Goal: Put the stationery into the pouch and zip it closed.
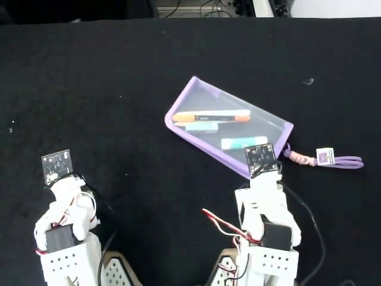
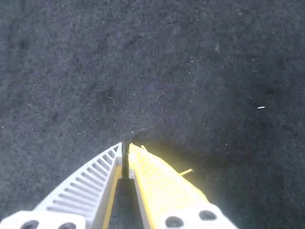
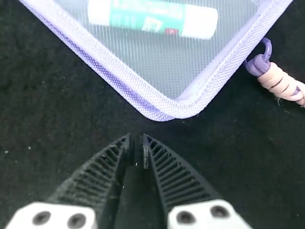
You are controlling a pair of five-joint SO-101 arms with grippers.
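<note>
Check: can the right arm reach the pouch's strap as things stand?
Probably yes. The right end effector sits just short of the pouch corner, strap beside it, bare table between.

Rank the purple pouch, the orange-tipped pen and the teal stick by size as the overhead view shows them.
1. clear purple-edged mesh pouch
2. white pen with orange ends
3. white-and-teal stick

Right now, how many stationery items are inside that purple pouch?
3: an orange-ended marker along the far side, a short blue item just beside it, and a white-and-teal stick near the strap corner. Others may be hidden.
</note>
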